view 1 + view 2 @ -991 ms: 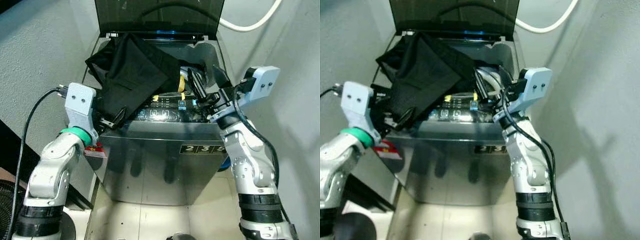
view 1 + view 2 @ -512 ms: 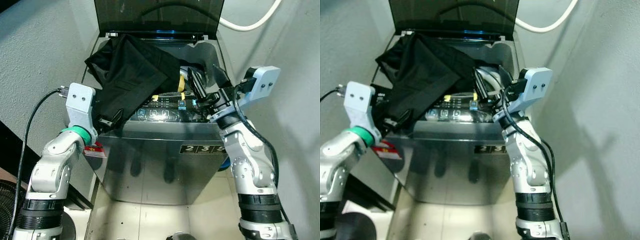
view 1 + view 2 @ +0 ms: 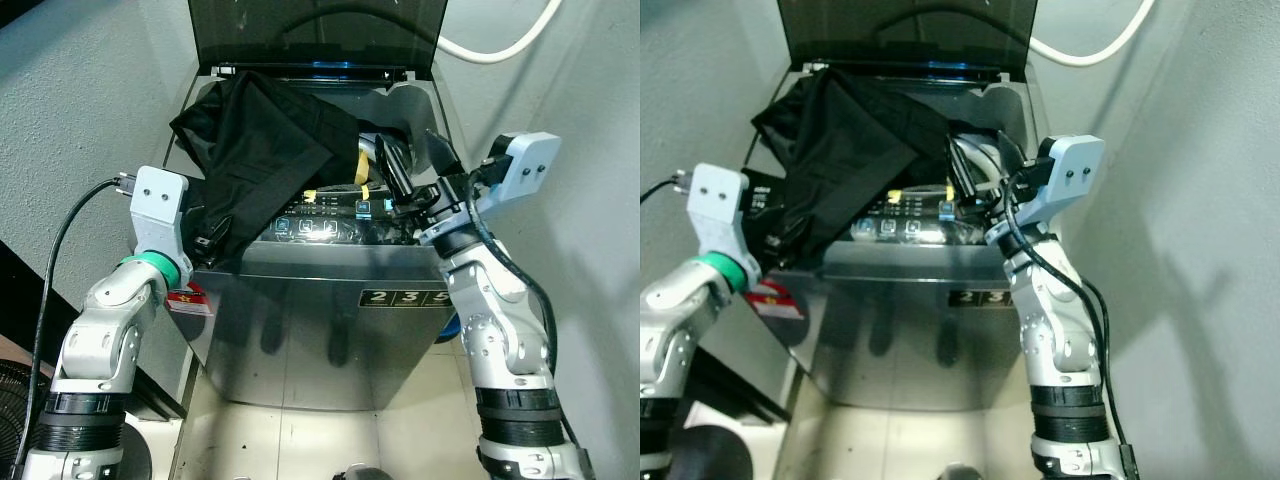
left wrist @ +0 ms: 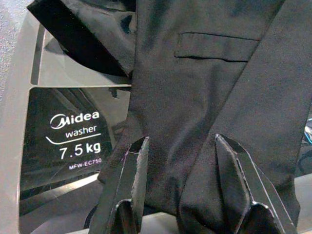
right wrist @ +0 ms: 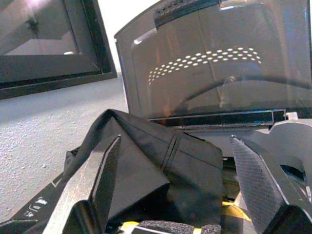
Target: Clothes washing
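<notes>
A black garment [image 3: 265, 140] with a welt pocket lies draped over the left rim and control panel [image 3: 320, 226] of the open top-loading washing machine [image 3: 320, 320]. My left gripper [image 3: 216, 233] is at the garment's lower hanging edge on the machine's front left corner. In the left wrist view the left gripper [image 4: 183, 156] is open, with the cloth [image 4: 204, 87] spread just beyond its fingers. My right gripper [image 3: 415, 165] hovers open over the right side of the tub, pointing at the garment [image 5: 146, 161].
The dark lid [image 3: 320, 25] stands raised at the back. A white hose [image 3: 500, 45] runs along the wall at the upper right. Grey walls close in on both sides. Yellow parts [image 3: 362, 165] show inside the tub. A Midea label [image 4: 73, 136] marks the top's left corner.
My left gripper has moved slightly in toward the garment's hanging edge. The right arm has stayed where it was.
</notes>
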Available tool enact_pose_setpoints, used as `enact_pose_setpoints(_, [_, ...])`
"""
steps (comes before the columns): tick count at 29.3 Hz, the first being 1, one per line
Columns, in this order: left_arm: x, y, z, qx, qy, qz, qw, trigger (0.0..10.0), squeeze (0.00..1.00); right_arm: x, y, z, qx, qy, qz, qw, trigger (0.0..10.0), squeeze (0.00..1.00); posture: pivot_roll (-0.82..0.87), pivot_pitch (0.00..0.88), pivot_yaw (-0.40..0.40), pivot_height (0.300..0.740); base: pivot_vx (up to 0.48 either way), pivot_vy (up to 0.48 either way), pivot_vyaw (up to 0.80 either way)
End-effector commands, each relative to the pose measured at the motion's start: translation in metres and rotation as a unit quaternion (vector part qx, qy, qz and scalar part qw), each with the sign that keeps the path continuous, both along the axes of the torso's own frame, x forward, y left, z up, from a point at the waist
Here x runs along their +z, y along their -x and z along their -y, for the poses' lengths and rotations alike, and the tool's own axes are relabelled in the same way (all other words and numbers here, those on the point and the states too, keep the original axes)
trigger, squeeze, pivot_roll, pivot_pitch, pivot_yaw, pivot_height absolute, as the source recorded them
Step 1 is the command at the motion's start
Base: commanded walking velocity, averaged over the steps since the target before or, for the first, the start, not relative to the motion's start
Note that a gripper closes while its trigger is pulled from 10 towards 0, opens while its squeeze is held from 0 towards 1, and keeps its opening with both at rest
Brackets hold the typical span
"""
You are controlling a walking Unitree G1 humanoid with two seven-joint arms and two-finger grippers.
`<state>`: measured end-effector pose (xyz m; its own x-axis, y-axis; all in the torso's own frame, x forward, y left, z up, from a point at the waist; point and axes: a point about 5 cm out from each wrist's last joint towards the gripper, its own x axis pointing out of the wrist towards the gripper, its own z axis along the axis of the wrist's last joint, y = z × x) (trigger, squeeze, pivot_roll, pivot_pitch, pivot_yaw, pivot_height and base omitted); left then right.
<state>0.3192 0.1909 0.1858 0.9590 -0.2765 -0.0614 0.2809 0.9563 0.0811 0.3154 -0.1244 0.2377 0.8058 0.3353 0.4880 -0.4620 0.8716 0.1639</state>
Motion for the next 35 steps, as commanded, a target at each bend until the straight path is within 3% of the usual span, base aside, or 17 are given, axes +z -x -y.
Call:
enact_pose_setpoints(1, [-0.013, 0.001, -0.003, 0.005, -0.008, -0.032, 0.999, 0.0, 0.0, 0.002, 0.001, 0.0, -0.002, -0.002, 0.005, 1.0, 10.0, 0.0, 0.0, 0.015, 0.053, 0.74, 0.0, 0.0, 0.0])
enact_pose_setpoints(8, [-0.01, 0.001, -0.002, -0.001, -0.012, -0.022, 1.0, 0.0, 0.0, 0.003, 0.002, 0.0, -0.003, -0.002, 0.006, 1.0, 10.0, 0.0, 0.0, 0.017, 0.055, 0.74, 0.0, 0.0, 0.0])
enact_pose_setpoints(11, [-0.002, -0.001, 0.001, -0.005, -0.027, 0.007, 1.0, 0.0, 0.0, 0.003, 0.002, 0.0, -0.003, -0.003, 0.006, 1.0, 10.0, 0.0, 0.0, 0.017, 0.057, 0.74, 0.0, 0.0, 0.0])
enact_pose_setpoints(13, [0.012, -0.006, 0.009, -0.014, -0.053, 0.057, 0.997, 0.0, 0.0, 0.003, 0.002, 0.0, -0.002, -0.004, 0.007, 1.0, 10.0, 0.0, 0.0, 0.013, 0.057, 0.74, 0.0, 0.0, 0.0])
enact_pose_setpoints(16, [0.028, -0.014, 0.018, -0.021, -0.055, 0.098, 0.993, 0.0, 0.0, 0.004, 0.002, -0.001, -0.002, -0.004, 0.009, 1.0, 10.0, 0.0, -0.01, 0.013, 0.058, 0.74, 0.0, 0.0, 0.0])
enact_pose_setpoints(19, [0.028, -0.014, 0.018, -0.021, -0.055, 0.098, 0.993, 0.0, 0.0, 0.004, 0.002, -0.001, -0.002, -0.004, 0.009, 1.0, 10.0, 0.0, -0.01, 0.013, 0.058, 0.74, 0.0, 0.0, 0.0])
enact_pose_setpoints(20, [0.04, -0.021, 0.024, -0.023, -0.055, 0.128, 0.99, 0.0, 0.0, 0.005, 0.002, -0.001, -0.003, -0.004, 0.01, 1.0, 10.0, 0.0, -0.01, 0.013, 0.056, 0.74, 0.0, 0.0, 0.0])
enact_pose_setpoints(23, [0.1, -0.053, 0.051, -0.026, -0.096, 0.257, 0.961, 0.0, 0.0, 0.009, 0.002, -0.001, -0.003, -0.004, 0.016, 1.0, 10.0, 0.0, -0.03, 0.011, 0.054, 0.74, 0.0, 0.0, 0.0])
enact_pose_setpoints(25, [0.1, -0.053, 0.051, -0.026, -0.096, 0.257, 0.961, 0.0, 0.0, 0.009, 0.002, -0.001, -0.003, -0.004, 0.016, 1.0, 10.0, 0.0, -0.03, 0.011, 0.054, 0.74, 0.0, 0.0, 0.0])
enact_pose_setpoints(26, [0.108, -0.057, 0.055, -0.026, -0.107, 0.274, 0.955, 0.0, 0.0, 0.009, 0.002, -0.002, -0.003, -0.004, 0.016, 1.0, 10.0, 0.0, -0.04, 0.01, 0.054, 0.74, 0.0, 0.0, 0.0])
enact_pose_setpoints(27, [0.133, -0.066, 0.058, -0.011, -0.146, 0.313, 0.938, 0.0, 0.0, 0.011, 0.003, -0.002, -0.003, -0.004, 0.019, 1.0, 10.0, 0.0, -0.05, 0.008, 0.057, 0.74, 0.0, 0.0, 0.0])
enact_pose_setpoints(28, [0.133, -0.066, 0.058, -0.011, -0.146, 0.313, 0.938, 0.0, 0.0, 0.011, 0.003, -0.002, -0.003, -0.004, 0.019, 1.0, 10.0, 0.0, -0.05, 0.008, 0.057, 0.74, 0.0, 0.0, 0.0])
enact_pose_setpoints(29, [0.155, -0.071, 0.059, 0.004, -0.176, 0.349, 0.921, 0.0, 0.0, 0.012, 0.003, -0.002, -0.004, -0.003, 0.021, 1.0, 10.0, 0.0, -0.06, 0.008, 0.061, 0.74, 0.0, 0.0, 0.0])
enact_pose_setpoints(30, [0.155, -0.071, 0.059, 0.004, -0.176, 0.349, 0.921, 0.0, 0.0, 0.012, 0.003, -0.002, -0.004, -0.003, 0.021, 1.0, 10.0, 0.0, -0.06, 0.008, 0.061, 0.74, 0.0, 0.0, 0.0])
enact_pose_setpoints(31, [0.2, -0.074, 0.061, 0.024, -0.211, 0.399, 0.892, 0.0, 0.0, 0.013, 0.005, 0.0, -0.007, -0.002, 0.025, 1.0, 10.0, 0.0, -0.07, 0.0, 0.077, 0.74, 0.0, 0.0, 0.0])
enact_pose_setpoints(34, [0.212, -0.075, 0.063, 0.019, -0.205, 0.397, 0.894, 0.0, 0.0, 0.013, 0.006, 0.001, -0.01, -0.002, 0.026, 1.0, 10.0, 0.0, -0.07, 0.0, 0.078, 0.74, 0.0, 0.0, 0.0])
enact_pose_setpoints(35, [0.2, -0.083, 0.063, 0.007, -0.194, 0.346, 0.918, 10.0, 0.0, 0.013, 0.006, 0.001, -0.012, -0.003, 0.026, 1.0, 10.0, 0.0, -0.08, 0.0, 0.084, 0.74, 0.0, 0.0, 0.0])
